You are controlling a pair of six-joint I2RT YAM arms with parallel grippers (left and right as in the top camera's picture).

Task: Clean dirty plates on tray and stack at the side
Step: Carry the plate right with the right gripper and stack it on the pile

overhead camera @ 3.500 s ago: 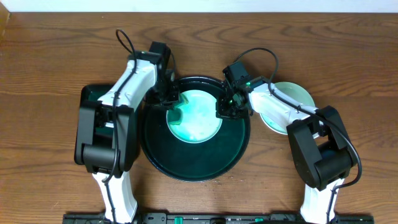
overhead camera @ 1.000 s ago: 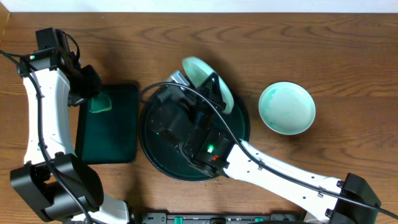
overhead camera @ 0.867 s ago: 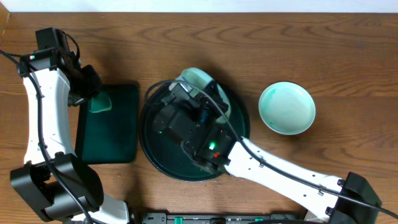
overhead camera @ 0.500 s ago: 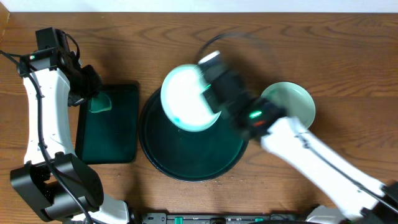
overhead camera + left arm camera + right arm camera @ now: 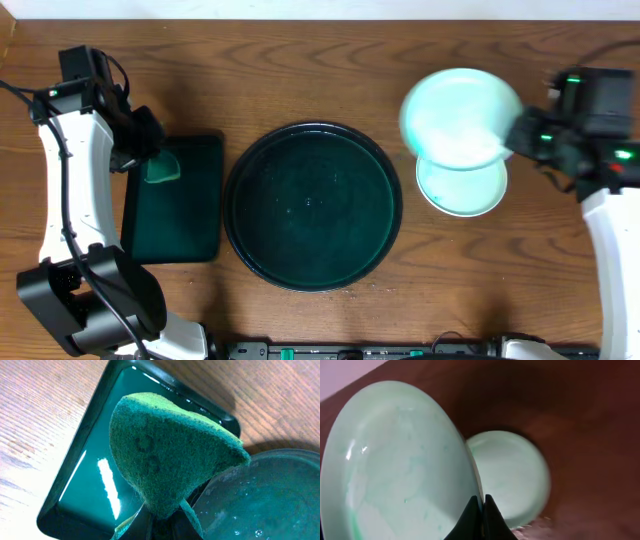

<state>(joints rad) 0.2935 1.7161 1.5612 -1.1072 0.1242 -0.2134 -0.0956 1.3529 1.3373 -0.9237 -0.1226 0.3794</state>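
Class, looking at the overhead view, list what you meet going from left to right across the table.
rectangular green tray → round black tray → held plate → right gripper

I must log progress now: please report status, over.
Left gripper shut on sponge, above small green tray. Right gripper shut on plate, held over second plate. Round black tray holds no plates. Nothing in the way.
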